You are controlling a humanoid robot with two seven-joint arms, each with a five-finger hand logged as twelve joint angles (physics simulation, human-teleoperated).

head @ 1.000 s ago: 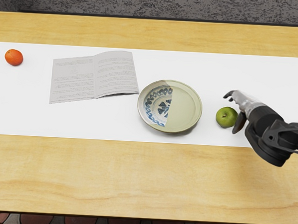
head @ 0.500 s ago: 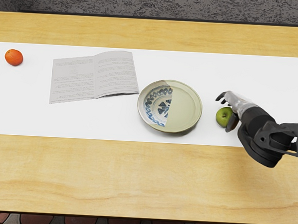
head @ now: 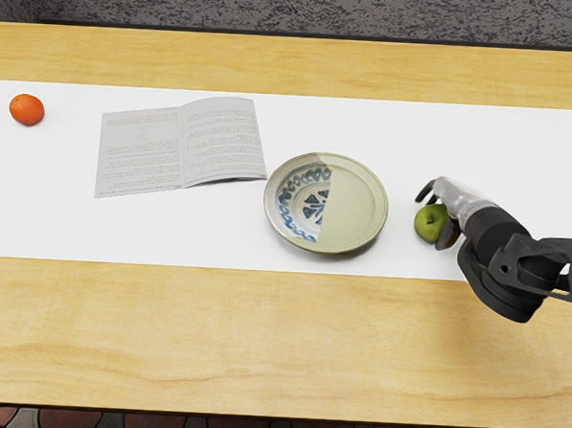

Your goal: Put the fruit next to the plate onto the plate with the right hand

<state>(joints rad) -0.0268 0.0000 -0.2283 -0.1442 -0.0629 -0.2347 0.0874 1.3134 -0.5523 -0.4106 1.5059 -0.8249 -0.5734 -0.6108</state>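
At the far left of the white runner [head: 520, 140] you see an orange [head: 27, 109], and right of it an open booklet [head: 182, 146] lying flat. Past the middle you find the plate [head: 326, 203], with nothing on it. Just beside its right rim, apart from it, the green apple [head: 429, 222] sits on the runner. Your right hand [head: 451, 205] reaches in from the right edge and is closing on the apple, fingers [head: 425, 193] only partly curled beyond its far side.

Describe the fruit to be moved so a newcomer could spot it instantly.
Find the white runner across the table, then the plate on it. Right of the plate sits a green apple, the right hand closing on it; the other fruit, an orange, lies far left.
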